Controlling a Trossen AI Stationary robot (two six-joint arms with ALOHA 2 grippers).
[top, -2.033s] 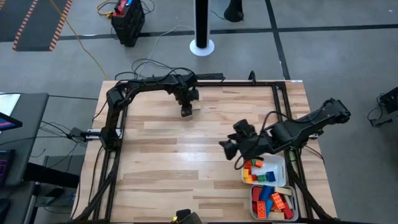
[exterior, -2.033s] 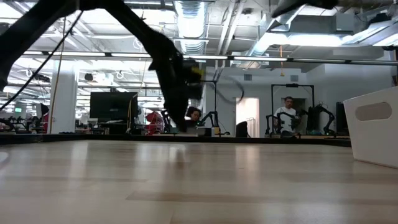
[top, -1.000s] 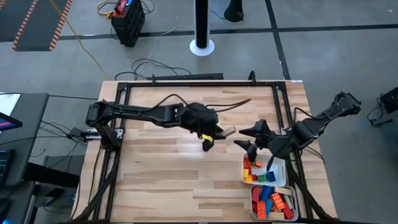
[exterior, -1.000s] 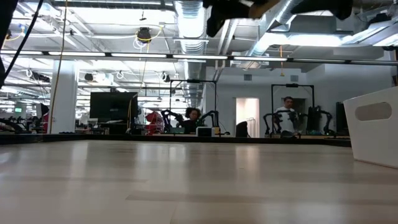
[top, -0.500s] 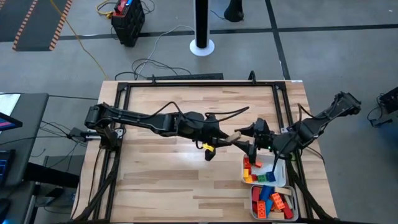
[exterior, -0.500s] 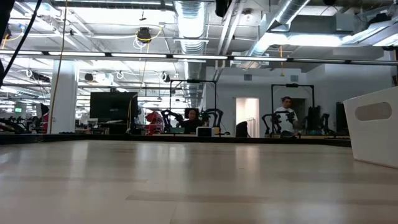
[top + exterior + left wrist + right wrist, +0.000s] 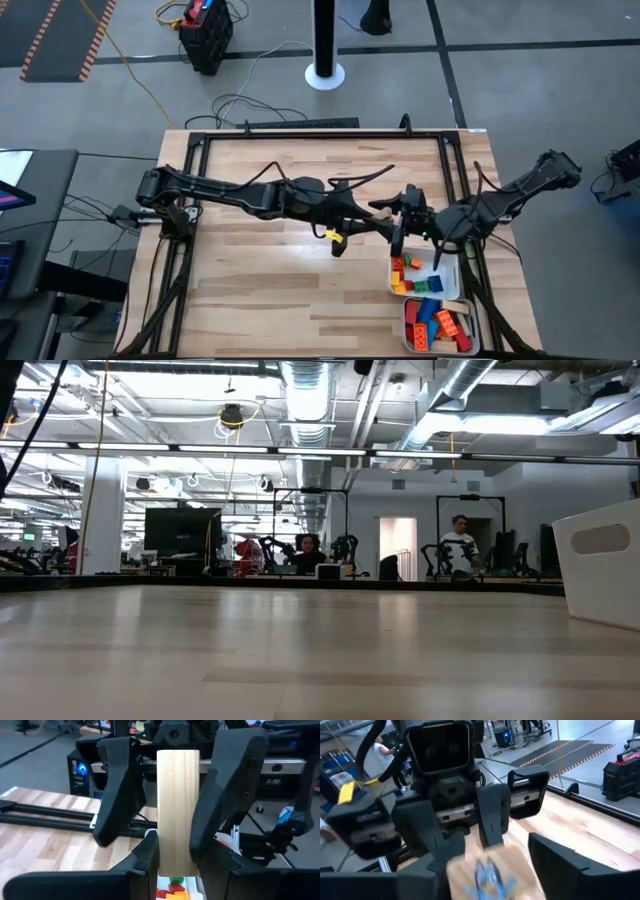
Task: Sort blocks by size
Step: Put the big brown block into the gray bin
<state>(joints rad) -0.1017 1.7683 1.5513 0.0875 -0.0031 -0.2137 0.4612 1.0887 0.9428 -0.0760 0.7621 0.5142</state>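
Left gripper (image 7: 378,222): reached out from the left to right of mid-table (image 7: 260,290), raised above the surface. Pinching a long wood block (image 7: 177,810) at one end between both fingers (image 7: 147,857). Block held upright in the left wrist view, plain tan, clear of the table.

Right gripper (image 7: 398,230): set nose to nose with the left one, just beside the top left corner of the upper tray (image 7: 452,282) as seen from above. Spread, with one finger (image 7: 120,790) on each side of the block's free half. That finger stands apart from the wood by a narrow gap. The opposite finger sits at the block's edge; contact cannot be confirmed. Block end appears blurred between the fingers in the right wrist view.

Sorted blocks: short ones (image 7: 412,278), red, orange, yellow, green and blue, in the upper tray. Longer ones (image 7: 440,325), red, blue and orange, in the lower tray (image 7: 474,322). Trays white, set end to end at the table's right edge, touching or nearly so.

Low view: one white tray wall at the right. A person (image 7: 461,545) stands in the room beyond, well behind the table.
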